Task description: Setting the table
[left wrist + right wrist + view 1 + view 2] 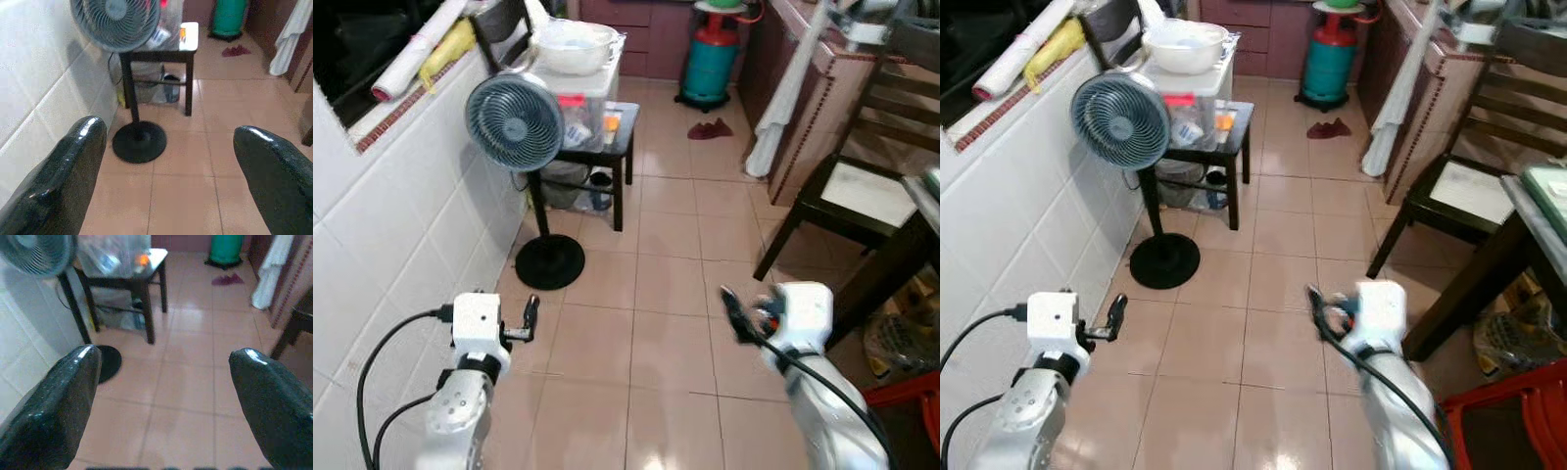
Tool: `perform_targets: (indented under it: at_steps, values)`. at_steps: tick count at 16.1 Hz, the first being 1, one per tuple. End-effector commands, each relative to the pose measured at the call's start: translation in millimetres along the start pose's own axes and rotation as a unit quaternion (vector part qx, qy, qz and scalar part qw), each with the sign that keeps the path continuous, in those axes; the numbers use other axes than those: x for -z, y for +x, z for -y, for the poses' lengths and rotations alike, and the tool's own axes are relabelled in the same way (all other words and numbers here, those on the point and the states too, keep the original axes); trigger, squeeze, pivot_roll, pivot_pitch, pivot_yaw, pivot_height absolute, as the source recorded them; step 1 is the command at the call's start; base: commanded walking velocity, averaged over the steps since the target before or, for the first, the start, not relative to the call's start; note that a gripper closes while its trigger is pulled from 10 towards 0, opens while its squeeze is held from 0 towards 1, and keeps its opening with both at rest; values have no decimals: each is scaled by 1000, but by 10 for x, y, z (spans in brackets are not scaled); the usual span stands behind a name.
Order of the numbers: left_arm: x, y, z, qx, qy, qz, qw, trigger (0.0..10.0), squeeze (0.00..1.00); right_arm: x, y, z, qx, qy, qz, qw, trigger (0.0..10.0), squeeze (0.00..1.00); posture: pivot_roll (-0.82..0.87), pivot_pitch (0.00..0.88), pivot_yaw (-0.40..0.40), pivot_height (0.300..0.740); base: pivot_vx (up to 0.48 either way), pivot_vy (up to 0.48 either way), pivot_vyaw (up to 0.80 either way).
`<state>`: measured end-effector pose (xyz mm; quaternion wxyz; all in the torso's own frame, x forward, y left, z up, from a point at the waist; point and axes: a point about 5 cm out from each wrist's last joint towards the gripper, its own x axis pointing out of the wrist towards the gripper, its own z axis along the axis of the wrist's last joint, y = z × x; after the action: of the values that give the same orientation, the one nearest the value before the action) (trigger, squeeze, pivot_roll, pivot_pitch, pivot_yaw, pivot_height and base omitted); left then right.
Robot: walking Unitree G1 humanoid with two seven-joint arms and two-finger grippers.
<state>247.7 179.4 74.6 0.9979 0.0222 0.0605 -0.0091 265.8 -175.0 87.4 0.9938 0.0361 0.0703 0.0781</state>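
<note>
1. The floor is covered with glossy pink-beige tiles, and a white tiled wall runs along the left side of the room.
2. On the ledge at the top of this wall lie a white roll and something yellow.
3. A grey standing fan is near the wall on a round black base. Just behind it is a small black bench which carries a clear plastic box with a white bowl on top.
4. Far back on the floor stands a green gas cylinder, and a dark red cloth lies near it. A white cloth hangs at a brown cabinet on the right.
5. A dark wooden chair with a pale seat stands at the right. Beside it the edge of a dining table comes into view; a greenish flat thing lies on it, too cut off to name.
6. The left end effector hovers above the floor near the wall. Its fingers are spread wide apart and hold nothing.
7. The right end effector hovers above the floor near the chair. Its fingers are also wide apart and touch nothing.
</note>
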Motion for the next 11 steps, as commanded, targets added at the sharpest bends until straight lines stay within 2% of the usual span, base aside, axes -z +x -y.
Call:
perform_targets:
  at_steps: [1,2,3,5,8,11]
  values:
    - [-58,27,0,-15,-15,0,1000,10000,0,47,9,-15,0,11,-10,1000,10000,0,-75,66,10,740,0,0,-800]
    - [-116,39,25,-21,-28,6,999,10000,0,32,27,-47,-7,1,-5,1000,10000,0,-72,62,9,740,0,0,-800]
    - [-120,35,83,-2,-11,13,1000,10000,0,27,36,-48,0,16,-3,1000,10000,0,-65,58,4,740,0,0,-800]
    - [-99,9,95,-12,-37,8,999,10000,0,18,32,-75,1,26,-3,1000,10000,0,-76,61,4,740,0,0,-441]
    - [-138,76,70,-27,-37,11,999,10000,0,-64,64,-137,-4,39,12,999,10000,0,-88,72,-6,740,0,0,0]
    - [-234,126,44,-24,-68,36,997,10000,0,-84,43,-197,-12,48,7,999,10000,0,-91,84,-5,740,0,0,0]
